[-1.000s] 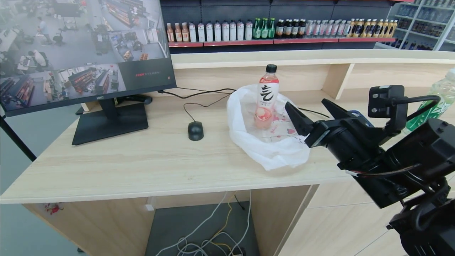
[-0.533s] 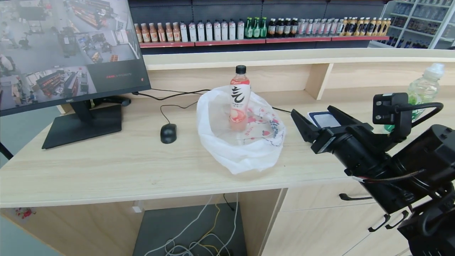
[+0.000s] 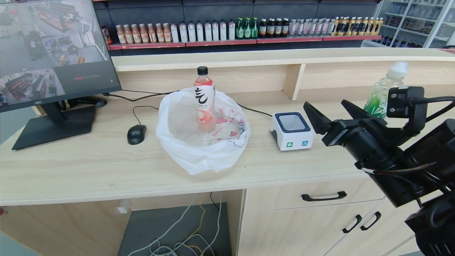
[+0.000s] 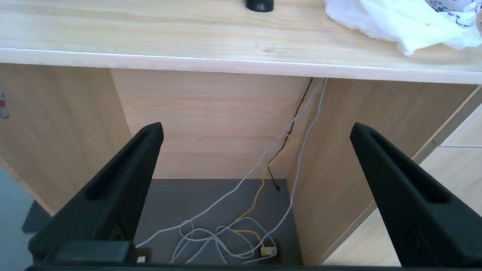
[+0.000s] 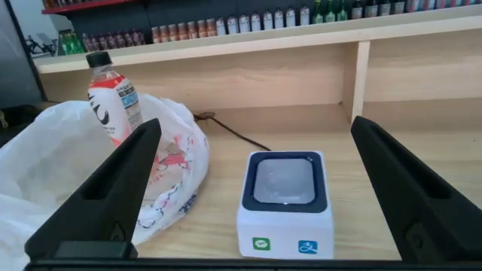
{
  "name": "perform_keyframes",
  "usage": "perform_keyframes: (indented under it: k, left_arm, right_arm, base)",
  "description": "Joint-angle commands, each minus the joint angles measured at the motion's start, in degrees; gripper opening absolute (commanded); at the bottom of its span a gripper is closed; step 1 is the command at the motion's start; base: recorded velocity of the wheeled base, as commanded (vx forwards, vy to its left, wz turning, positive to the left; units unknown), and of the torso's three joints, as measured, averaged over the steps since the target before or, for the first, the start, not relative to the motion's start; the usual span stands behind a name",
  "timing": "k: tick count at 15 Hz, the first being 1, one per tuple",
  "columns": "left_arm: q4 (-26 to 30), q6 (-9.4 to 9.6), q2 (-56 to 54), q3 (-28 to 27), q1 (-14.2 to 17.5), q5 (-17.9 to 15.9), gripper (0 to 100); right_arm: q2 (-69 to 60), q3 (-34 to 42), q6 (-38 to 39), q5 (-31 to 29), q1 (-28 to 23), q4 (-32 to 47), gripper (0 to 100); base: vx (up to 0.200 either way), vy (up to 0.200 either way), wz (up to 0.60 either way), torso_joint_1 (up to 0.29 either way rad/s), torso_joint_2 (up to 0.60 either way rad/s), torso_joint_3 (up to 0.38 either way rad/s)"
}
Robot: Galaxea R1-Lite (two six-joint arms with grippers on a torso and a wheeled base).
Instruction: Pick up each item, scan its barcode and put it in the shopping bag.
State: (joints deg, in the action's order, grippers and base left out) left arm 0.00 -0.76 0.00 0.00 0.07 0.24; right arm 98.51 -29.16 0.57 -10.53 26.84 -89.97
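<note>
The right end effector (image 3: 325, 104) hangs empty over the bench (image 3: 89, 167) front, fingers spread; the left end effector (image 4: 256, 132), also spread, sits low below the bench surface. The green bottle (image 3: 383, 93) stands upright just beyond the right one, probably not touching, so the right arm is nearer. The scanner (image 3: 291, 131) sits between that bottle and the shopping bag (image 3: 199, 153) holding a pink bottle (image 3: 204, 99); stocked shelves (image 3: 249, 32) behind.

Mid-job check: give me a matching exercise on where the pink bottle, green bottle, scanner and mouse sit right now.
Things:
1. pink bottle
2. green bottle
3. scanner
4. mouse

Places:
A. on the counter, to the left of the shopping bag
B. upright inside the shopping bag
C. far right of the counter, beyond the right gripper
D. between the shopping bag and the right gripper

Pairs: 1-B, 2-C, 3-D, 4-A
</note>
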Motion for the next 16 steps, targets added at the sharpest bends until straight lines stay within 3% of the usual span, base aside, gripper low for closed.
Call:
perform_keyframes:
  k: [1,11,13,16]
  left_arm:
    - [-0.09,-0.04,0.0,0.0,0.01,0.02,100]
    - [0.0,-0.12,0.0,0.0,0.01,0.02,100]
    - [0.0,-0.12,0.0,0.0,0.01,0.02,100]
    - [0.0,-0.12,0.0,0.0,0.01,0.02,100]
  right_arm:
    - [-0.07,0.24,-0.05,-0.01,-0.04,-0.03,100]
    - [0.8,-0.28,-0.13,-0.01,-0.12,-0.03,100]
    - [0.89,-0.28,-0.13,0.07,-0.21,-0.03,100]
    - [0.89,0.16,-0.13,0.07,-0.39,-0.03,100]
  base:
    - [0.0,-0.2,0.0,0.007,0.0,0.002]
    - [0.0,-0.2,0.0,0.001,0.0,0.003]
    - [0.0,-0.2,0.6,0.002,0.0,0.005]
    - [0.0,-0.2,0.0,0.002,0.0,0.002]
